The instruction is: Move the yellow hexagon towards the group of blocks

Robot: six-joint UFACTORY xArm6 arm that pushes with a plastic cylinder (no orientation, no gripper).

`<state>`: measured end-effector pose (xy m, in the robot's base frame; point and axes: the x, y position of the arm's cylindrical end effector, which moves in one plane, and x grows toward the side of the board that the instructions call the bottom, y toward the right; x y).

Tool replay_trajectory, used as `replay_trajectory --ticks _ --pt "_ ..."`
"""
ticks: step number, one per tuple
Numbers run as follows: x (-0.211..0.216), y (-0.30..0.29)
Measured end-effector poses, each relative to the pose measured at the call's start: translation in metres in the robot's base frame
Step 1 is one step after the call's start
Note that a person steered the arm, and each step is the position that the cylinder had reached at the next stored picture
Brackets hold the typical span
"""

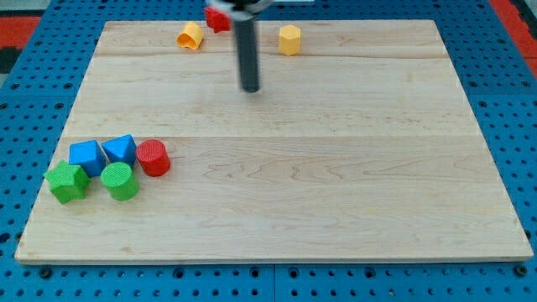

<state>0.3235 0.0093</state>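
The yellow hexagon stands near the view's top, right of centre. My tip is below and to the left of it, apart from it. The group sits at the view's lower left: a blue cube, a blue triangular block, a red cylinder, a green block and a green cylinder.
A yellow curved block lies at the view's top, left of the rod. A red block sits at the top edge, partly hidden by the rod. The wooden board lies on a blue pegboard surface.
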Motion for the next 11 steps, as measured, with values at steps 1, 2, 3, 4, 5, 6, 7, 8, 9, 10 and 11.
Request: replay_trajectory --ticks 1,2,3,4,5,6,7,8,9,10,11 --pt "-0.046 0.099" --pt "-0.129 0.152" --pt "-0.132 0.147" --pt "-0.132 0.101" --pt "-0.130 0.028" --pt "-0.114 0.062" --pt "-0.082 0.066" --pt "-0.084 -0.003" --pt "-0.129 0.014" --pt "-0.101 -0.051" --pt "-0.052 -0.083"
